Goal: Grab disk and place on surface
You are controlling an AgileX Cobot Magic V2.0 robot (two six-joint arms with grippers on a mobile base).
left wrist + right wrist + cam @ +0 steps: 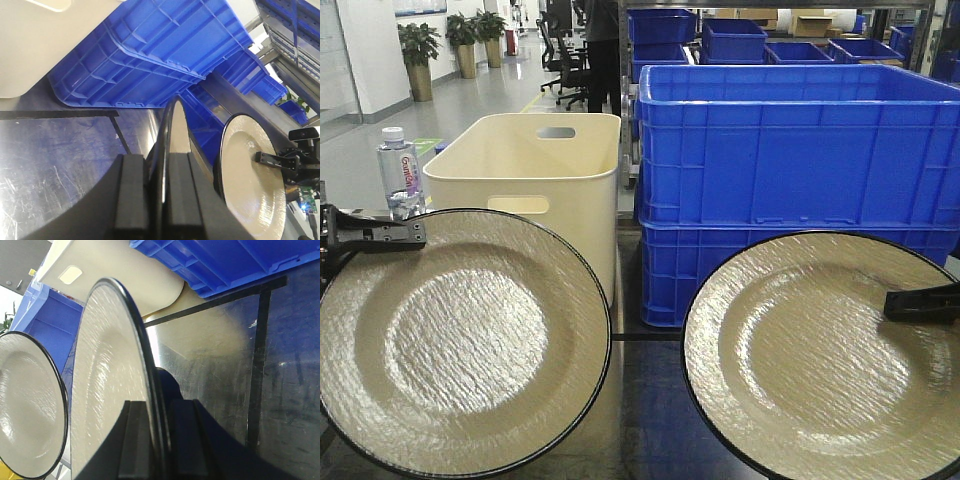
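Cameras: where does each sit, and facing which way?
Front: behind both arms, facing forward at left plate, right plate, blue crates; left gripper and right gripper at edges.
Left wrist: on left gripper, looking along its plate's edge over the tabletop.
Right wrist: likewise on right gripper.
Shared: both wrist views show the other arm's plate.

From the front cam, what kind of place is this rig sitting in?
Probably a warehouse or factory floor next to an office area: stacked blue plastic crates, more blue crates on racking behind, and an aisle with office chairs and potted plants.
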